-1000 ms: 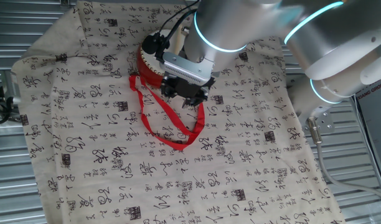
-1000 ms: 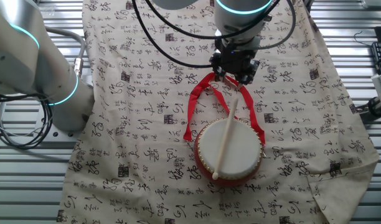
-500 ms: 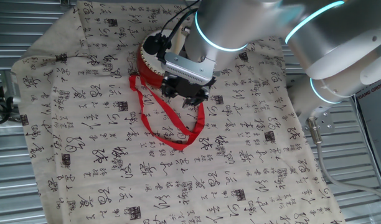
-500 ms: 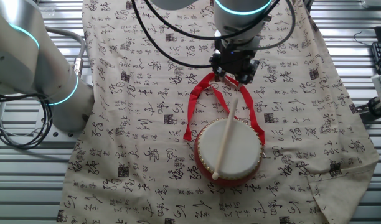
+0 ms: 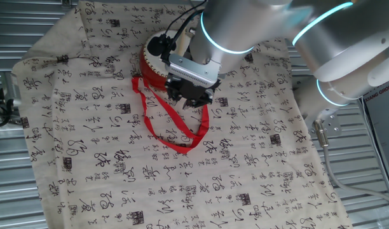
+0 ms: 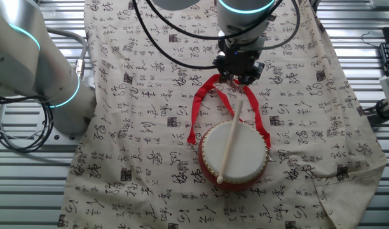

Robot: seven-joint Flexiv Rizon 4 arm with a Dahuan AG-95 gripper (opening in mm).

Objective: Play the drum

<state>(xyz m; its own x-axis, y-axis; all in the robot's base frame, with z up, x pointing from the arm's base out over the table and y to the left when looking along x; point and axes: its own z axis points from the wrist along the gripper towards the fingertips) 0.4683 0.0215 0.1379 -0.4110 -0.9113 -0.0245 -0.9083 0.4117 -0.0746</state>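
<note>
— On the cloth-draped counter (image 6: 150, 127): drum (image 6: 234, 156) by the near edge, stick (image 6: 231, 144) across its head. Moved lately?
— Barely lifted; pincer (image 6: 239, 79) clamped on stick, between strokes.

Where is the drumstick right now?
The drumstick lies slanted across the drum head, its upper end at the gripper, above the red ribbon strap.

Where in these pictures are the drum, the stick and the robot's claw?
drum (image 6: 245, 149): the other fixed view, on its cream head beside the stick.
drumstick (image 6: 229, 149): the other fixed view, mid-shaft lying across the head.
gripper (image 6: 239, 77): the other fixed view, between its fingertips at the stick's upper end.
</note>
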